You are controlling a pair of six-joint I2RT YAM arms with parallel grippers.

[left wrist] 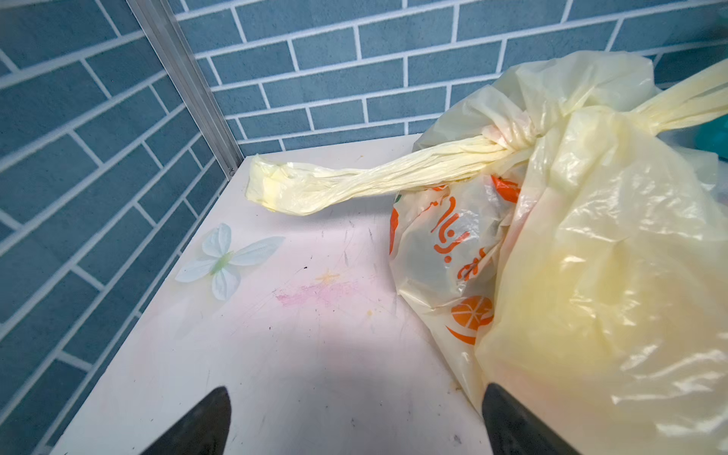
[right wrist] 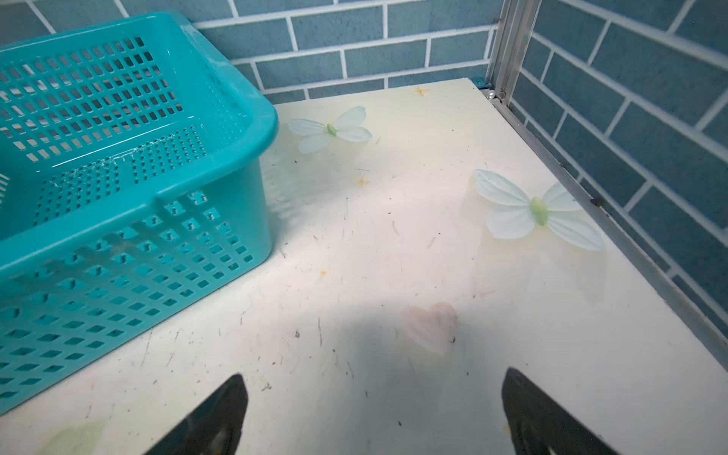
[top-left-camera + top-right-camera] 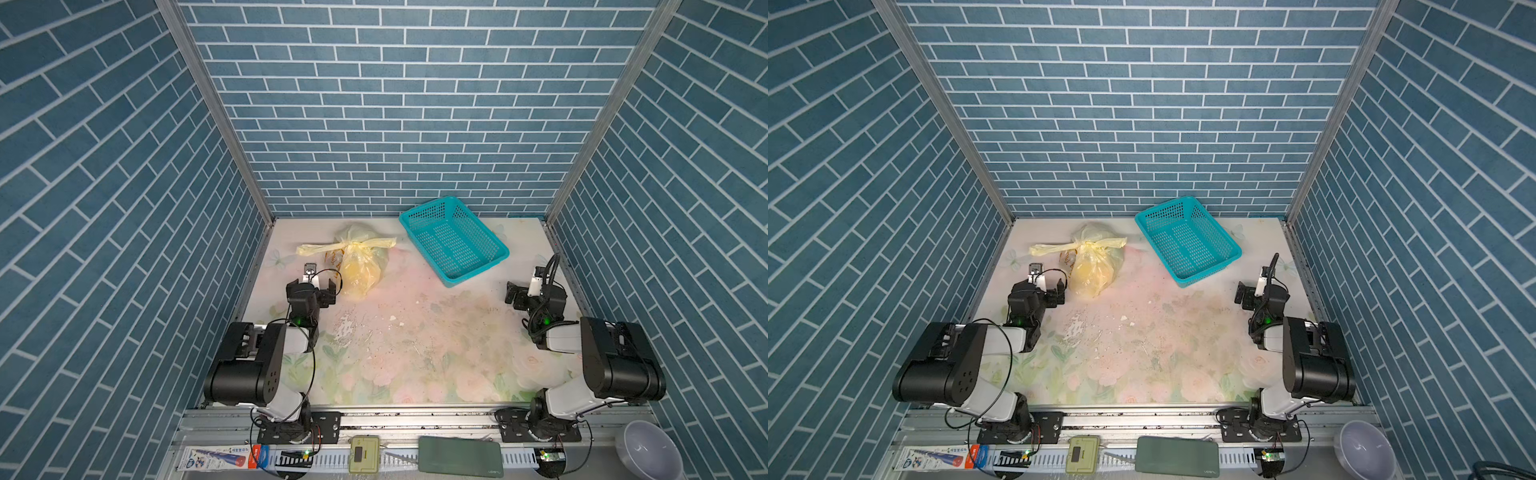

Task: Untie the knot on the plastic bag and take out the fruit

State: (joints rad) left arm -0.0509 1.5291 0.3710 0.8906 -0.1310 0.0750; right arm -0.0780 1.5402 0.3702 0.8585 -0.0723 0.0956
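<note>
The plastic bag (image 3: 359, 266) (image 3: 1094, 266) lies at the back left of the table, pale yellow and crinkly with orange prints. The knot (image 3: 351, 244) (image 1: 508, 142) is tied, and its two handle strips stick out sideways. The fruit is hidden inside the bag; only a yellowish mass shows through the film. My left gripper (image 3: 312, 285) (image 1: 356, 394) stands open just left of the bag, over bare table, with one finger (image 1: 512, 417) at the bag's near edge. My right gripper (image 3: 535, 291) (image 2: 372, 378) hangs open and empty at the right, near the basket.
A teal perforated basket (image 3: 476, 269) (image 2: 138, 275) sits empty at the back right. Blue brick-pattern walls close in three sides. On the front rail lie a green case (image 3: 459, 457), a small device (image 3: 363, 453) and a grey bowl (image 3: 648, 449).
</note>
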